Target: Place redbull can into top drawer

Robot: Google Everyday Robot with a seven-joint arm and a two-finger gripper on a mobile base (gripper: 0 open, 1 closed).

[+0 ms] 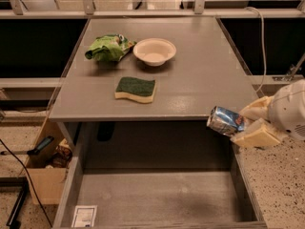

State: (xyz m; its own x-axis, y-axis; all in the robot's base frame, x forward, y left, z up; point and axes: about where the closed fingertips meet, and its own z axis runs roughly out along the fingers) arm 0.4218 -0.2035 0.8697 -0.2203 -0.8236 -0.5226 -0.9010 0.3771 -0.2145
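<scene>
The redbull can (224, 120), silver and blue, lies sideways in my gripper (245, 124) at the right, just past the table's front edge and above the right side of the open top drawer (157, 194). My gripper's cream fingers (255, 135) are shut on the can's right end. The drawer is pulled out under the table, with a plain grey bottom and a white label sticker (84, 215) at its front left corner.
On the grey table (200, 75) lie a green snack bag (108, 47), a white bowl (154, 51) and a green-and-yellow sponge (136, 88). A tan cardboard box (40, 178) stands on the floor at the left. A cable (261, 37) runs along the right.
</scene>
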